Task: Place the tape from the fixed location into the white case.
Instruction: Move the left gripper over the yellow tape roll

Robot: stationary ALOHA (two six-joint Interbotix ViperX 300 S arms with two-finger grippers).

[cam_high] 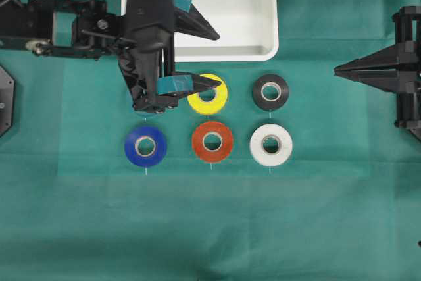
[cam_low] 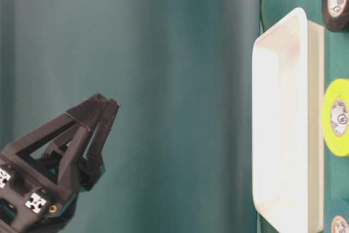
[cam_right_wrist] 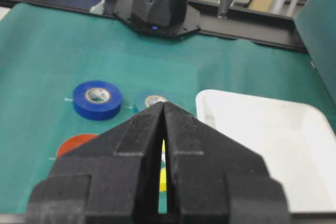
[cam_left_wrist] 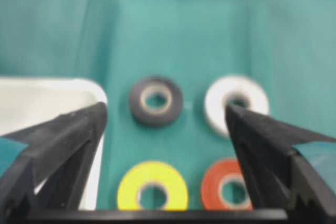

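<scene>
Yellow tape (cam_high: pixel 208 95) lying flat on cloth, just below white case (cam_high: pixel 263 4), partly under left pincer (cam_high: pixel 210 57), which is hovering w/ jaws spread wide, holding nothing. Right pincer (cam_high: pixel 343 68) sitting pressed together, well apart; left arm is nearer.

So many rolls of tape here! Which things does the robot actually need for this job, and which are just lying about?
Needed: teal tape, white case, left gripper, wide open over the table.

Lying about: yellow tape, black tape, orange-red tape, white tape, blue tape, right gripper, closed.
</scene>
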